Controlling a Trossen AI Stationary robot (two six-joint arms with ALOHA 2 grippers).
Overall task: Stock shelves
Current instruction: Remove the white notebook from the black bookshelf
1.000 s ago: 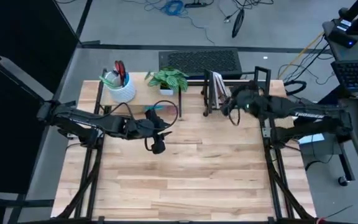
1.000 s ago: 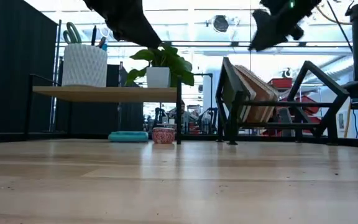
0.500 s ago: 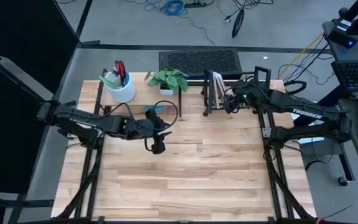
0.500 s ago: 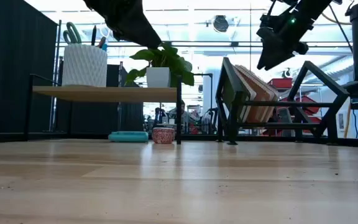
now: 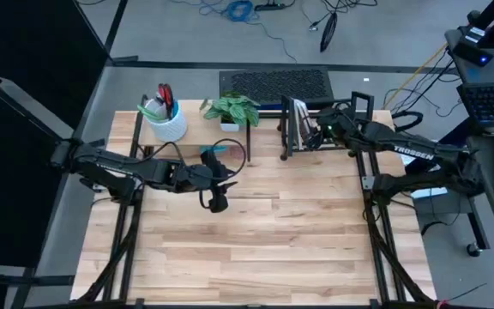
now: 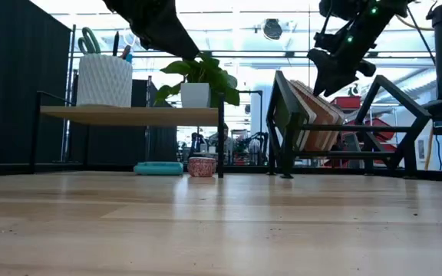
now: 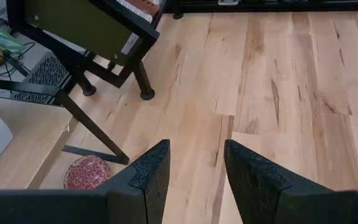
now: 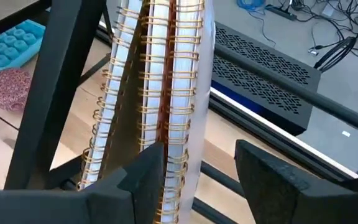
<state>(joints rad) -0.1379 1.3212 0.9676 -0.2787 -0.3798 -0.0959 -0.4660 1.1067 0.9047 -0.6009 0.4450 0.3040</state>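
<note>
- Pale-wood riser shelf point(image 5: 197, 130) at the far left of the table point(image 5: 264, 240), carrying a white pen cup point(image 5: 168, 124) and a potted plant point(image 5: 232, 112).
- Under it, a teal tray point(image 6: 158, 168) and a small pink bowl point(image 6: 201, 166).
- Black wire rack point(image 5: 292, 129) at the far right, holding leaning spiral notebooks point(image 8: 160, 93).
- Right gripper point(image 5: 311, 136) poised just above the notebooks, fingers point(image 8: 272, 180) spread apart, gripping nothing.
- Left gripper point(image 5: 219, 202) near the riser's right end, above bare wood, fingers point(image 7: 148, 180) parted and empty.
</note>
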